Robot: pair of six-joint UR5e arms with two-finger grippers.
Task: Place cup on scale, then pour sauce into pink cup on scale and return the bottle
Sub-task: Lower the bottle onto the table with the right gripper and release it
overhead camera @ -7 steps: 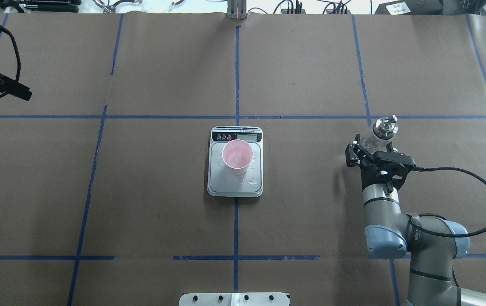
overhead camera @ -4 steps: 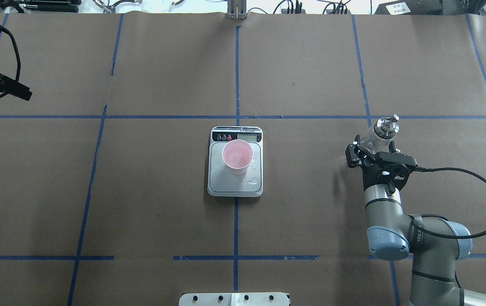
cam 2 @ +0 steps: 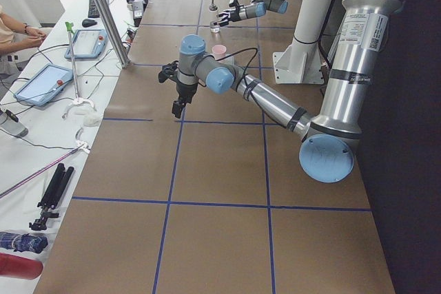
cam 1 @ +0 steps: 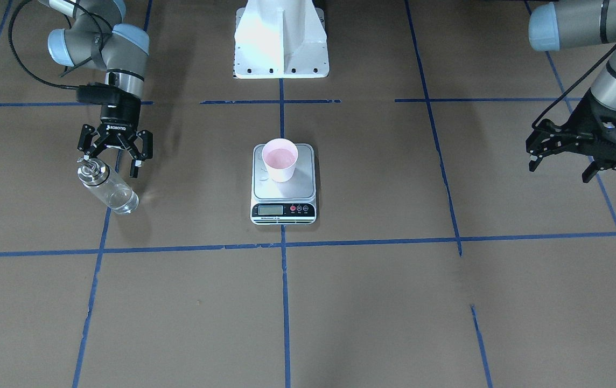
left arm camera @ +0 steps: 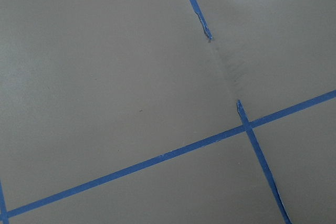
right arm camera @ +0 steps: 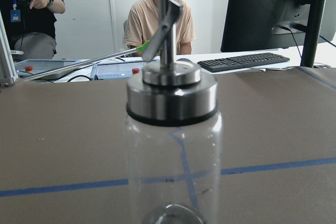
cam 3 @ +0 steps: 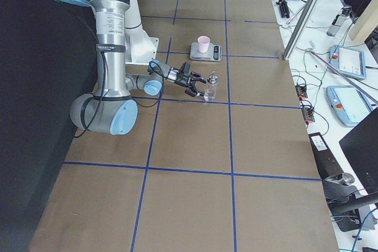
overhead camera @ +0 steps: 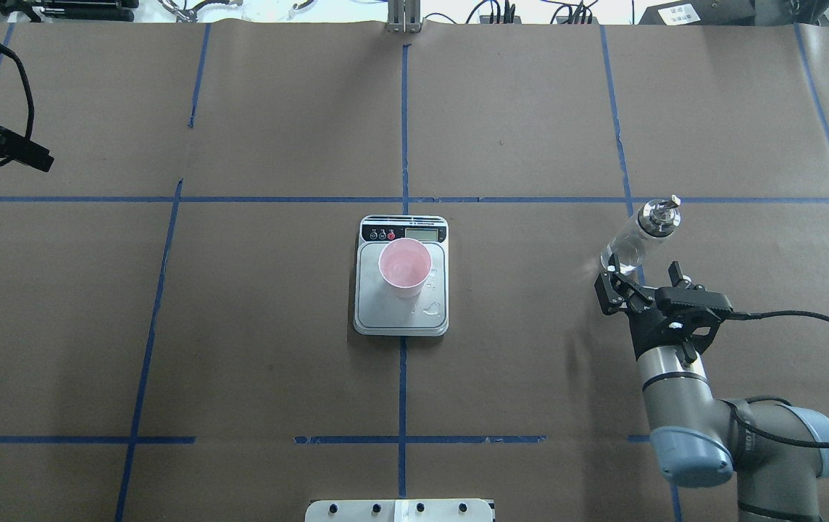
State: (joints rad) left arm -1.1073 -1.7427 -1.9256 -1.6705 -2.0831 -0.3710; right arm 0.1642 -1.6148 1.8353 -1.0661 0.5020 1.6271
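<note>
The pink cup (overhead camera: 404, 266) stands on the scale (overhead camera: 401, 319) at the table's middle, also seen from the front as the cup (cam 1: 280, 159) on the scale (cam 1: 284, 194). A few clear drops lie on the scale's plate. The glass bottle (overhead camera: 635, 235) with its metal spout stands upright on the table to the right, a little clear sauce at its bottom. My right gripper (overhead camera: 639, 277) is open just behind the bottle, not touching it; the right wrist view shows the bottle (right arm camera: 173, 129) close up. My left gripper (cam 1: 559, 171) hangs open and empty at the far side.
Blue tape lines grid the brown paper. The white robot base (cam 1: 281, 43) stands behind the scale. One person sits and another stands beyond the table's far edge, beside a monitor and keyboard (right arm camera: 244, 61). A side bench holds tablets (cam 2: 41, 80).
My right gripper has drawn back from around the bottle toward the robot's base. The bottle, cup and scale stay where they were, and the left arm is still.
</note>
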